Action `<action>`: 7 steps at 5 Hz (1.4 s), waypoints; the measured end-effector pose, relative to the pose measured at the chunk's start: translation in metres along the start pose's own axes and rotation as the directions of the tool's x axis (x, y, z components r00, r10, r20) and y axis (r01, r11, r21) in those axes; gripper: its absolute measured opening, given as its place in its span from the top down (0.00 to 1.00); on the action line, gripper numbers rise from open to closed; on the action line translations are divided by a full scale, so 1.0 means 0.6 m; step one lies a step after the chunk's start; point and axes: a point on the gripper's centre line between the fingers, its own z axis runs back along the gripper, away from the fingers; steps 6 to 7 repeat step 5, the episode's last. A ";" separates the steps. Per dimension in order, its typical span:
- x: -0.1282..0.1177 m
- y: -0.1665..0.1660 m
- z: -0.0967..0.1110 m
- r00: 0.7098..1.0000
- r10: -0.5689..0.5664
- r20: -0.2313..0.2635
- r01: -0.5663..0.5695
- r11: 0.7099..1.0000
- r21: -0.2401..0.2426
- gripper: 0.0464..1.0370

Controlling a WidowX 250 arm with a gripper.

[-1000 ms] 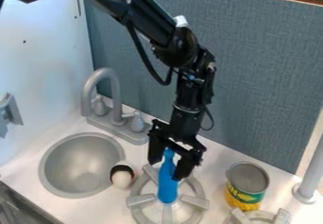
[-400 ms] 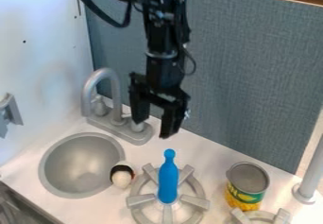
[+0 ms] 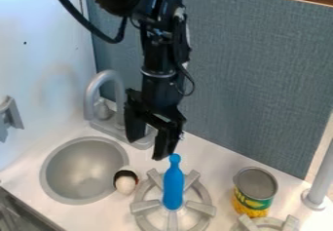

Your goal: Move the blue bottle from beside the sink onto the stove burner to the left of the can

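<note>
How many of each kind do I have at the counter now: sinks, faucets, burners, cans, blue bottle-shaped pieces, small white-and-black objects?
Sink: 1
Faucet: 1
Burners: 2, one cut off by the bottom edge
Can: 1
Blue bottle-shaped piece: 1
Small white-and-black object: 1
Total: 7

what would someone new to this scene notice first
Probably the black gripper, open and hanging just above and left of a bright blue bottle-shaped object. That object stands upright on the gray burner. Next, a can with a yellow and green label stands to the right.
</note>
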 end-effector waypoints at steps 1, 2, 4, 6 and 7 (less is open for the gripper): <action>-0.026 -0.002 -0.004 0.999 -0.035 0.022 0.034 0.998 0.049 0.04; -0.031 0.011 -0.014 0.999 -0.024 0.034 0.021 0.997 0.073 0.04; -0.035 -0.003 -0.072 1.000 -0.010 0.013 0.009 0.998 0.059 0.04; -0.046 0.013 -0.121 0.998 0.029 -0.057 -0.022 0.993 0.119 0.04; -0.046 0.013 -0.121 0.998 0.029 -0.057 -0.022 0.993 0.119 0.04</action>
